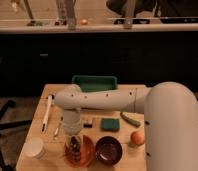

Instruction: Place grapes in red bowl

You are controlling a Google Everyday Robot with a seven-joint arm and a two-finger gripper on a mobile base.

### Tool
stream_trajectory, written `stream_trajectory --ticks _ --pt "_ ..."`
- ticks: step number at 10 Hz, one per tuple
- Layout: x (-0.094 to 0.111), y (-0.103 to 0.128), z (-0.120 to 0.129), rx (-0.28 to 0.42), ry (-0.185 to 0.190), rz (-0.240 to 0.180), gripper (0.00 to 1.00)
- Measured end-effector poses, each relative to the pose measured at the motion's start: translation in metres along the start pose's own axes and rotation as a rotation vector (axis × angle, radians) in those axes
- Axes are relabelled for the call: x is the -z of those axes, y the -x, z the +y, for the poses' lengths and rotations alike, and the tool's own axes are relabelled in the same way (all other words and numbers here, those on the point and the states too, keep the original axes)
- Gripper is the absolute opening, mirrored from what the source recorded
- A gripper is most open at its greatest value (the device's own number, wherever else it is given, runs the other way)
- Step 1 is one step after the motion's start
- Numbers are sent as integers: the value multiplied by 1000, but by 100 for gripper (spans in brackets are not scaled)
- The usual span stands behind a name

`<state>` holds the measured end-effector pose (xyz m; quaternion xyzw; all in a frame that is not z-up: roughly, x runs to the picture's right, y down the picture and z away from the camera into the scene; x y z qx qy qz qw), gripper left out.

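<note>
Down over the red bowl (80, 150) hangs the pincer (75, 148), purple bowl (109, 150) alongside

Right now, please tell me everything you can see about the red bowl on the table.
The red bowl is round, shallow and orange-red, with a smooth rim and a glossy look, perhaps plastic. It sits upright at the front edge of the wooden table, right beside the dark maroon bowl; I cannot tell if their rims touch. The tool reaches down into it from above, and dark grapes show at its tip over the bowl's middle. A white cup stands apart to the other side.
</note>
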<state>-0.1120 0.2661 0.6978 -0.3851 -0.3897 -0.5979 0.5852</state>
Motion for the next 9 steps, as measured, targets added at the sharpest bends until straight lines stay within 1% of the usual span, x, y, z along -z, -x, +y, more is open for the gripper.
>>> stream_trajectory --ticks 2,3,4,5,9 --pt "0 0 0 0 0 0 54" --pt "0 0 0 0 0 0 66" --pt "0 0 0 0 0 0 74" --pt "0 0 0 0 0 0 79" --pt "0 0 0 0 0 0 80"
